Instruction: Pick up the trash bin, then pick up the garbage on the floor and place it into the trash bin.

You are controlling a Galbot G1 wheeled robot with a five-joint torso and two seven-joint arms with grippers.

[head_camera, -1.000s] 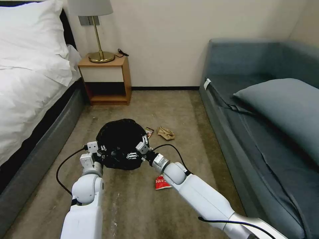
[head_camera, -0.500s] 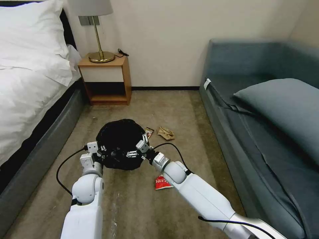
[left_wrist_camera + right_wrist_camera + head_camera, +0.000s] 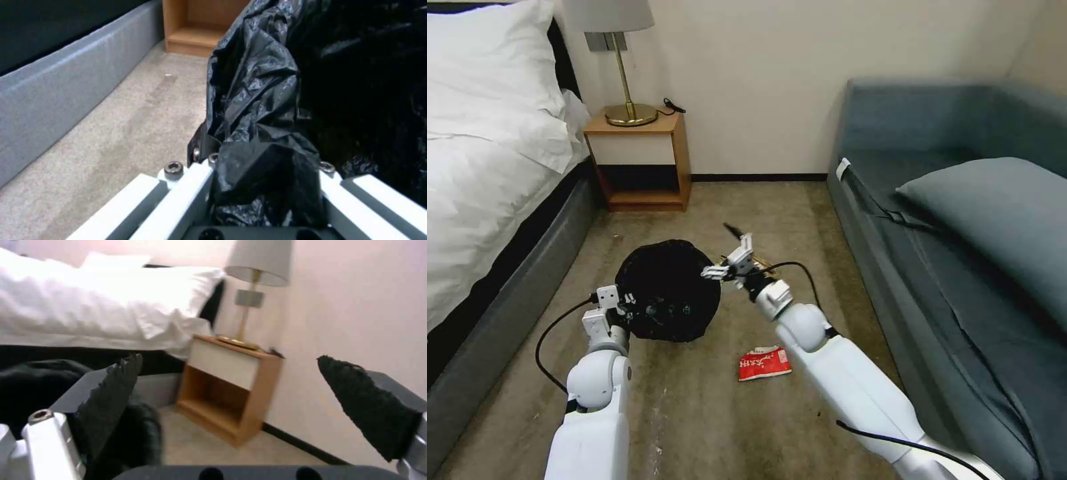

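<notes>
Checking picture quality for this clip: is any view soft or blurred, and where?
Head view: sharp, evenly lit. Left wrist view: the trash bin liner fairly crisp, left gripper clamped on it. Right wrist view: soft throughout, right gripper fingers smeared.

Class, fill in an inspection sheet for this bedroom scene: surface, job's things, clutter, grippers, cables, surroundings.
Surface: carpet, streaked.
Job's things: trash bin with black liner; red-and-white packet on the carpet nearer the robot.
Clutter: a wrapper and a tan crumpled item on the carpet just right of the bin.
Grippers: left gripper clamped on the liner at the bin's rim; right gripper raised beside the bin, jaws open, empty.
Cables: black cable looping along the left arm.
Surroundings: bed, nightstand with lamp, sofa.
</notes>
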